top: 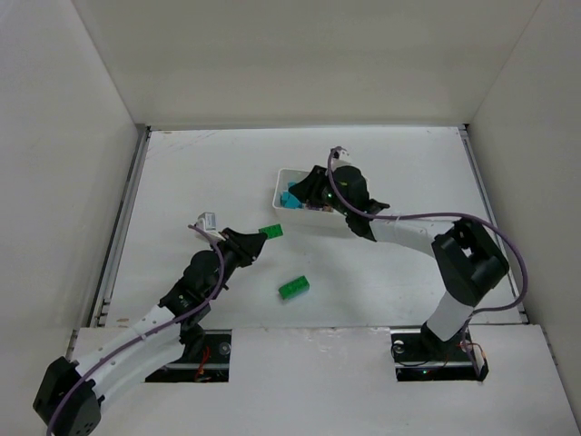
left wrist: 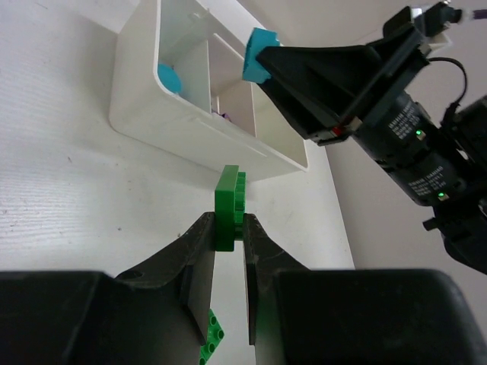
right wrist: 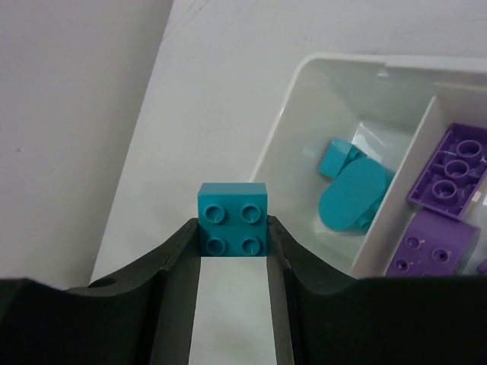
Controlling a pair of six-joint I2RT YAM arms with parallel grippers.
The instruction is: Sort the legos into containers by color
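A low white rectangular plastic tray (top: 280,178) sits just right of centre in the overhead view, on the white table (top: 182,173). In the right wrist view its end compartment, at centre right of the frame, holds a rounded teal piece (right wrist: 354,194) leaning on a small teal brick (right wrist: 335,156). The next compartment, at the right edge, holds two purple studded bricks (right wrist: 450,169). The third compartment is out of sight there, and its contents cannot be told from the other views. The right gripper (right wrist: 232,228) is closed on a square teal four-stud brick (right wrist: 233,219), pinching its two sides. It holds the brick raised near the tray's teal end; whether it hangs directly over that compartment is unclear. The left gripper (left wrist: 228,236) has narrowed its fingers onto a green plastic brick (left wrist: 227,204), gripping it upright by its lower part. In the overhead view that brick (top: 270,232) lies left of and below the tray, apart from it. A second green brick (top: 293,288) lies loose on the table in the lower centre, well apart from the tray.
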